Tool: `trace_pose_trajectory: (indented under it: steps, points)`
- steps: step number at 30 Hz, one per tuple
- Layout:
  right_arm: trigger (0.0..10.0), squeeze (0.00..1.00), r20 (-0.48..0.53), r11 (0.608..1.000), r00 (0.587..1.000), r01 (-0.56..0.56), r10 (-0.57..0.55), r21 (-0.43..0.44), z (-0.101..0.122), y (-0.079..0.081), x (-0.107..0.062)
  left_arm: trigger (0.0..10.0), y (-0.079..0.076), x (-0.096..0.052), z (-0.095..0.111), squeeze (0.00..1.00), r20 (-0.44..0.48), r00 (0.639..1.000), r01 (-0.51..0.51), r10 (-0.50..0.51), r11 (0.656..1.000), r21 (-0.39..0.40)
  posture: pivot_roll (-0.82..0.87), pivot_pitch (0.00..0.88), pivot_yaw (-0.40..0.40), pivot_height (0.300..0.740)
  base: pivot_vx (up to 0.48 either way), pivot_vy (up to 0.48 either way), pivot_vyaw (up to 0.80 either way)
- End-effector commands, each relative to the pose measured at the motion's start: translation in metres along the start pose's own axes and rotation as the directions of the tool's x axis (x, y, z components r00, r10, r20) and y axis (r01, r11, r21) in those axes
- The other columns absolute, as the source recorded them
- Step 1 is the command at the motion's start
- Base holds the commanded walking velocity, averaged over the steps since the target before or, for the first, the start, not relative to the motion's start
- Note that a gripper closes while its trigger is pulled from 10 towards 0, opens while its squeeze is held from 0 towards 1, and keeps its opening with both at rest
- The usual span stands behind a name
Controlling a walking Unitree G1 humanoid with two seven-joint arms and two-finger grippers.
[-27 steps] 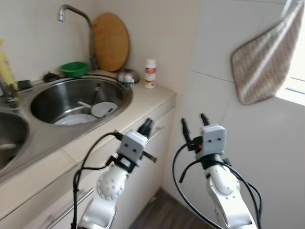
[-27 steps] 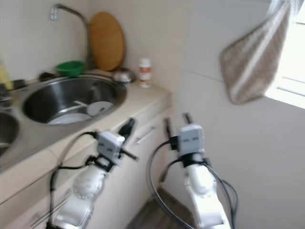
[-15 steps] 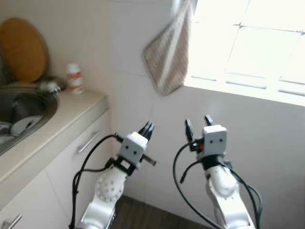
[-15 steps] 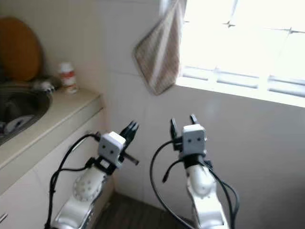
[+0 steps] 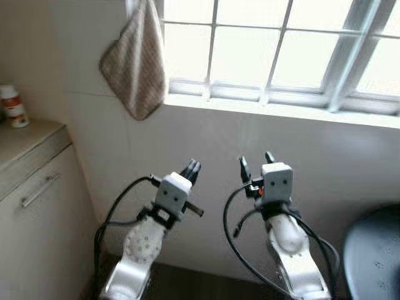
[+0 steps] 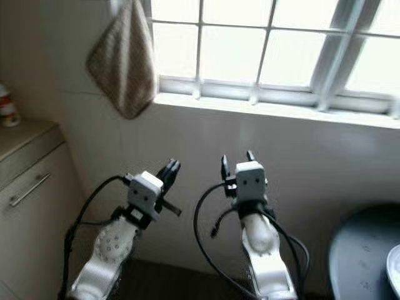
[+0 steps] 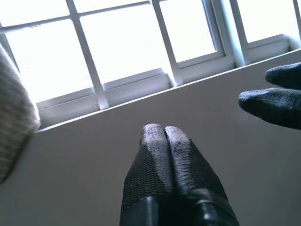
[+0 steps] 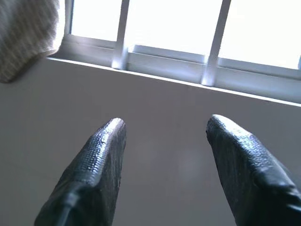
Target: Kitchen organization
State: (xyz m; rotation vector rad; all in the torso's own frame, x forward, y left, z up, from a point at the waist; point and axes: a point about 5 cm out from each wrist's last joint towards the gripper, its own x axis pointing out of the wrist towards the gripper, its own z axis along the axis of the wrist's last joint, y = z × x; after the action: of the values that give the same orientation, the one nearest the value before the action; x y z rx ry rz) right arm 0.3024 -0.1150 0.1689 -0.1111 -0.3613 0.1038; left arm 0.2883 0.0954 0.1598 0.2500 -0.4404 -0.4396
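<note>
I had turned away from the sink toward the window (image 5: 269,50). Left tool (image 5: 191,167) was pinched closed and empty, right tool (image 5: 255,162) spread apart and empty. My guess: heading somewhere new, nothing organized yet.

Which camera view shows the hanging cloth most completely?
The left eye view: the cloth hangs whole beside the window, to the right of the cabinet. The right eye view shows it equally whole. Each wrist view catches just an edge of it, past the left gripper and the right gripper.
</note>
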Motion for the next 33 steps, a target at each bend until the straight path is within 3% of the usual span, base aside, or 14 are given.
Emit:
trace_pose_trajectory:
  steps: [1, 6, 13, 24, 27, 33]
  points:
    - [10.0, 0.0, 0.01, 1.0, 1.0, 0.003, -0.003, -0.017, 0.0031, -0.0013, 0.002, 10.0, 0.0027, 0.0022, 0.0025, 0.0, 0.011, 1.0, -0.014, 0.014, 1.0, -0.004, 0.05, 0.0, -0.011, 0.74, 0.0, 0.0, -0.48]
    - [10.0, 0.0, -0.015, 1.0, 1.0, 0.005, -0.005, 0.003, 0.0006, -0.0008, 0.0026, 10.0, 0.0026, 0.0018, 0.0018, 0.0, 0.006, 1.0, -0.017, 0.017, 1.0, -0.006, 0.05, 0.0, -0.011, 0.74, 0.0, 0.0, -0.73]
    - [10.0, 0.0, 0.006, 0.999, 1.0, 0.008, -0.008, -0.039, 0.0024, -0.0012, 0.0019, 10.0, 0.0013, 0.0021, -0.001, 0.0, -0.018, 1.0, -0.008, 0.008, 1.0, 0.005, 0.05, 0.0, -0.011, 0.74, 0.0, 0.0, -0.46]
    - [10.0, 0.0, -0.016, 0.999, 1.0, 0.014, -0.015, -0.043, -0.0008, -0.0023, 0.0021, 10.0, 0.0003, 0.0024, -0.0021, 0.0, -0.026, 1.0, -0.011, 0.011, 1.0, -0.001, 0.05, 0.0, -0.013, 0.74, 0.0, -0.466, 0.0]
    - [10.0, 0.0, -0.059, 1.0, 0.998, 0.028, -0.029, -0.014, -0.0053, -0.0024, 0.0032, 10.0, 0.0008, 0.0013, -0.0011, 0.0, -0.011, 1.0, -0.021, 0.021, 1.0, -0.019, 0.05, 0.0, -0.014, 0.74, 0.0, 0.0, -0.8]
    - [10.0, 0.0, -0.039, 0.998, 0.999, 0.033, -0.035, -0.057, -0.0037, -0.0041, 0.0034, 10.0, 0.0011, 0.001, -0.0032, 0.0, -0.028, 0.999, -0.024, 0.024, 1.0, -0.017, 0.05, 0.0, -0.015, 0.74, 0.0, 0.0, -0.8]
